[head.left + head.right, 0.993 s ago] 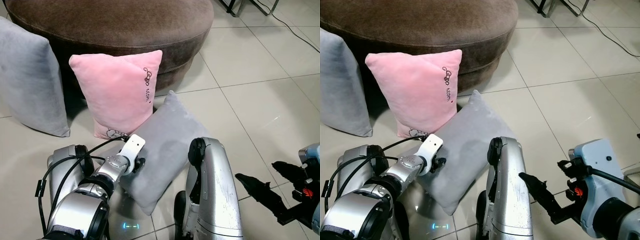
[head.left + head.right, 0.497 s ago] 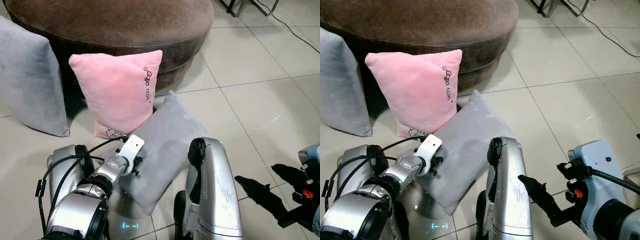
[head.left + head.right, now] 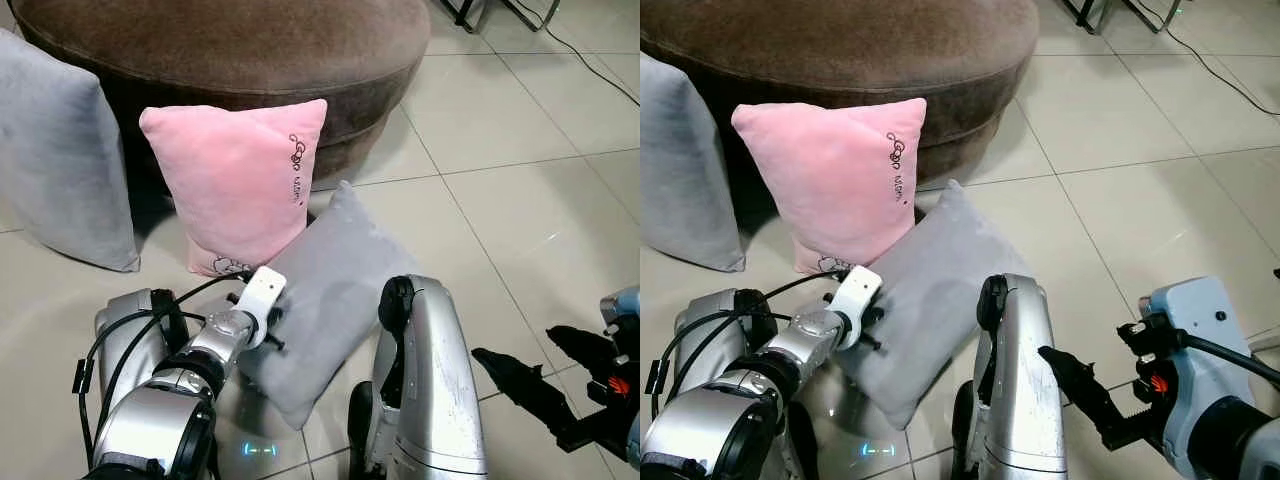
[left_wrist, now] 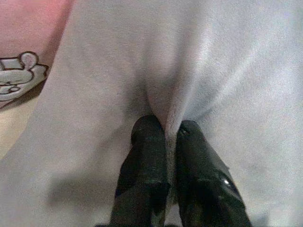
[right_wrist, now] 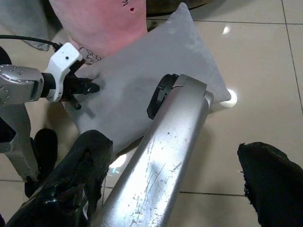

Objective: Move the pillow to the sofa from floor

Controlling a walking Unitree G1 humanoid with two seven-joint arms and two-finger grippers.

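While its jaws pinch a fold of fabric, the left gripper presses into the grey pillow, which lies tilted on the tiled floor against the pink pillow. Behind both stands the brown sofa, with another grey cushion leaning beside it. High over the floor, well apart, the right gripper has its jaws spread wide.

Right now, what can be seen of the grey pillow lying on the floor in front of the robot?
The grey pillow is soft, plush-looking and square, lying tilted on the tiled floor, one corner pointing toward the brown sofa. It leans against the pink pillow. The left pincer has a fold of its fabric pinched between its fingers.
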